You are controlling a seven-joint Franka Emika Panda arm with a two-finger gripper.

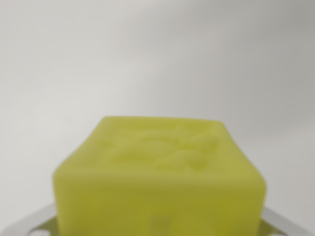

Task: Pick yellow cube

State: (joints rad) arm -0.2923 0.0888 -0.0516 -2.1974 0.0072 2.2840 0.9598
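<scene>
Background: pale grey-white surface (157,54) fills the whole upper part of the wrist view, smooth and blurred, with only faint soft shading across it.
Yellow cube: the cube (160,179) sits low in the middle of the view, very close to the camera and out of focus; its upper face slopes away toward the top and carries a raised, embossed pattern too blurred to read.
Cube's place: it lies between the two metal pieces at the bottom edge, its lower part cut off by the frame.
Gripper: of the gripper (160,231) only two light grey fingers show, one at the wrist view's left corner (29,221) and one at the wrist view's right corner (285,225), each running in under the cube's side.
Hold: the fingers appear to meet the cube's flanks, yet the contact points are hidden by the cube itself, so I cannot tell whether they are clamped on it or merely beside it.
Surroundings: only the plain surface shows around the cube.
</scene>
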